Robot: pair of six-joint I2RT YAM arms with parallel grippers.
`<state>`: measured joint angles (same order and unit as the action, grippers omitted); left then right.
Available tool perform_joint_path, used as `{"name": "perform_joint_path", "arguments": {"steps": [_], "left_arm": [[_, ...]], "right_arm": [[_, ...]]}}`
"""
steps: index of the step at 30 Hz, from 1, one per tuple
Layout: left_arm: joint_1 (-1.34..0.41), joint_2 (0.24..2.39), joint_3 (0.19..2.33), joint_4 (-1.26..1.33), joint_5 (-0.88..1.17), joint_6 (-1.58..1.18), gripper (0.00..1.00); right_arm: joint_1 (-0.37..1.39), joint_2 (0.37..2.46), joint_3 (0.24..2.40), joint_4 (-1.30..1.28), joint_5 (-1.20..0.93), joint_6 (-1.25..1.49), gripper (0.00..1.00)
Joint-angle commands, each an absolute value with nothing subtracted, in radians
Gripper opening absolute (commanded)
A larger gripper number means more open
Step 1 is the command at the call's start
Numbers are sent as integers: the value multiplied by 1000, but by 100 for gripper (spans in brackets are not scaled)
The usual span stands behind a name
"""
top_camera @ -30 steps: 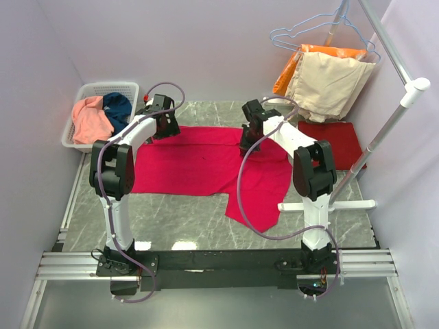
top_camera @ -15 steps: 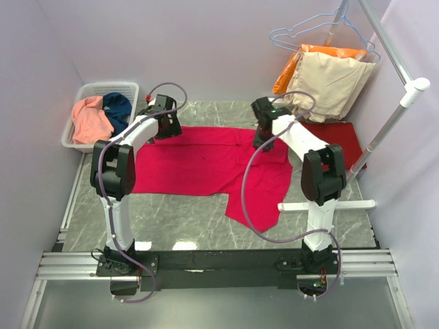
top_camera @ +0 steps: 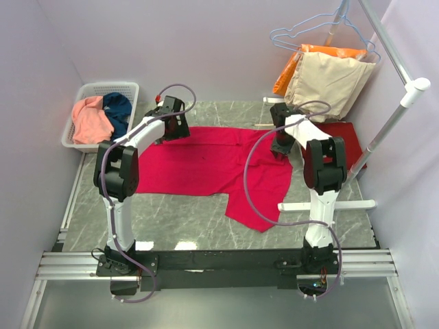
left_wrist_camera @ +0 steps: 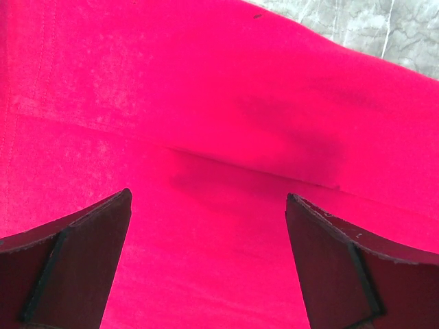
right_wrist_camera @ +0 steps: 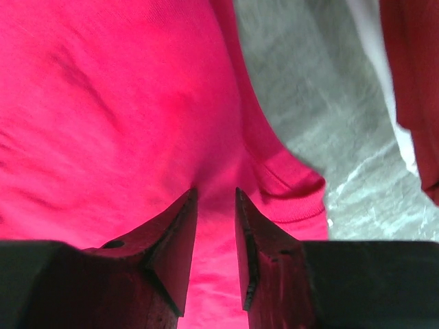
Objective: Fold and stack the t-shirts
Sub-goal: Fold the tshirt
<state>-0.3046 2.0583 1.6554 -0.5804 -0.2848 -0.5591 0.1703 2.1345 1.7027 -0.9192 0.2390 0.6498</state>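
Top external view: a soft, matte crimson t-shirt (top_camera: 206,161) lies spread on the veined grey marble table (top_camera: 171,223), one flap reaching toward the near edge. A darker red t-shirt (top_camera: 339,140) lies flat at the right. Salmon-pink (top_camera: 89,120) and navy (top_camera: 120,110) ones sit crumpled in a white basket (top_camera: 103,88). The left gripper (left_wrist_camera: 209,199) hovers over the shirt, jaws spread wide, grasping nothing. The right gripper (right_wrist_camera: 216,192) has travelled from the shirt's middle to its right sleeve, jaws narrowly parted and released. Bare marble shows beyond the stitched sleeve hem.
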Motion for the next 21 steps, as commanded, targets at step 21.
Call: {"name": "perform_joint_path", "arguments": {"steps": [21], "left_arm": [[-305, 2043, 1660, -568, -279, -534, 100]], "right_arm": [[152, 1985, 1494, -733, 222, 621, 54]]}}
